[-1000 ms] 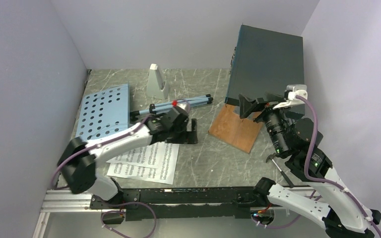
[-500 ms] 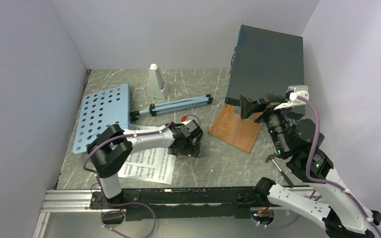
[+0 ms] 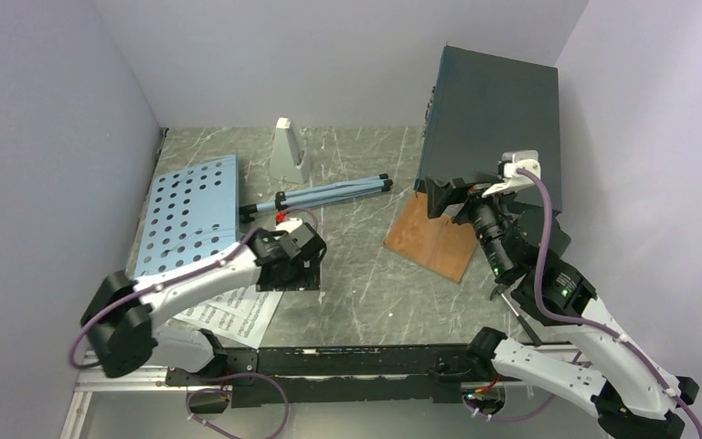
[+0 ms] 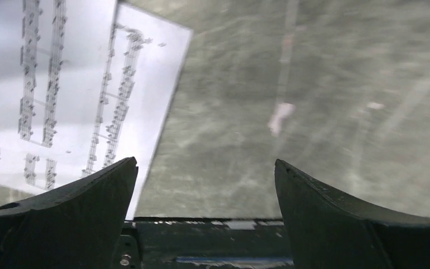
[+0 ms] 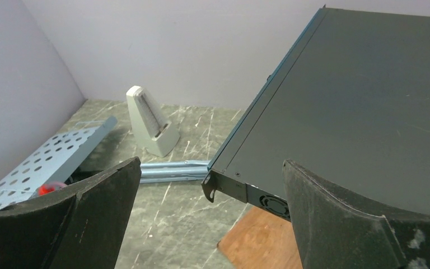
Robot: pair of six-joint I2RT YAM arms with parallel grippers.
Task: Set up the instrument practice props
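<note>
The light blue perforated music stand (image 3: 187, 210) lies flat at the left, its folded tripod legs (image 3: 329, 193) pointing right; it also shows in the right wrist view (image 5: 45, 162). The grey-white pyramid metronome (image 3: 286, 152) stands upright at the back, also in the right wrist view (image 5: 150, 121). The white sheet-music pages (image 3: 238, 309) lie near the front left, partly under my left arm, and show in the left wrist view (image 4: 61, 89). My left gripper (image 3: 300, 274) is open and empty, low over the table beside the pages' right edge. My right gripper (image 3: 446, 197) is open and empty, raised by the dark box.
A big dark box (image 3: 494, 119) stands tilted on a wooden board (image 3: 434, 240) at the back right. A small hammer (image 3: 512, 306) lies partly hidden under my right arm. Grey walls close in the left, back and right sides.
My left gripper has swung back to the left and towards the front, over the right edge of the sheet music. My right gripper has shifted slightly left and down.
</note>
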